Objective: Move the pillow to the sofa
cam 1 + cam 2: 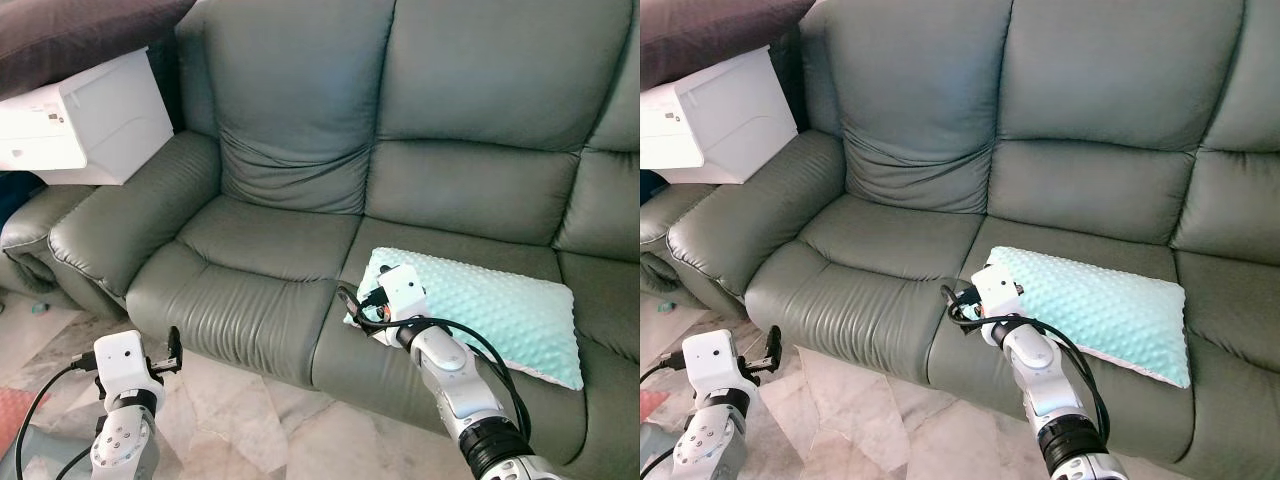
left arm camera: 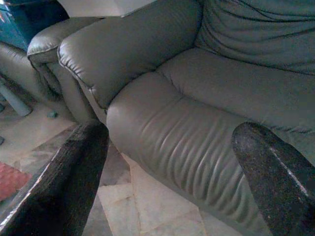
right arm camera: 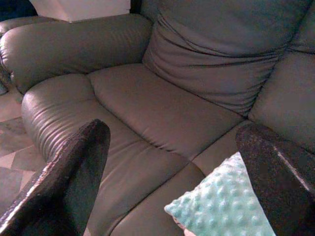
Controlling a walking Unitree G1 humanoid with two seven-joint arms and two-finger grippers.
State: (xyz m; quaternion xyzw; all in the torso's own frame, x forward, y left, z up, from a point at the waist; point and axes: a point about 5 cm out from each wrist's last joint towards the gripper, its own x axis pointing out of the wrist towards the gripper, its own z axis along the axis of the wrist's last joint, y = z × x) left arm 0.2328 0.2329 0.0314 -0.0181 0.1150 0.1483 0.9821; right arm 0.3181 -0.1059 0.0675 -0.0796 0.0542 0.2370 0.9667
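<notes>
1. One grey-green leather sofa (image 1: 300,250) is seen, with three seat cushions and a padded armrest at the left end.
2. One mint-green dotted fleece pillow (image 1: 490,305) is counted; it lies flat on the sofa seat, right of centre, on the middle cushion, reaching about to the seam with the right cushion, its long side running left to right.
3. One white box-like cabinet (image 1: 95,125) is seen at the far left, behind the armrest, with a dark brown cushion (image 1: 70,35) lying on top of it.
4. A pale marble-patterned tiled floor (image 1: 230,420) is seen in front of the sofa.
5. Two silver arms are counted. The right arm is stretched forward and leftward from the near right, and its wrist rests at the pillow's near-left corner.
6. The right gripper (image 3: 172,162) is spread wide, nothing being held; in the right wrist view the pillow corner lies between its two black fingers (image 3: 69,177) and beneath them.
7. The left arm is kept low at the near left, above the floor and just before the sofa's front edge.
8. The left gripper (image 2: 170,172) is likewise spread apart and empty, pointed at the left seat cushion.
</notes>
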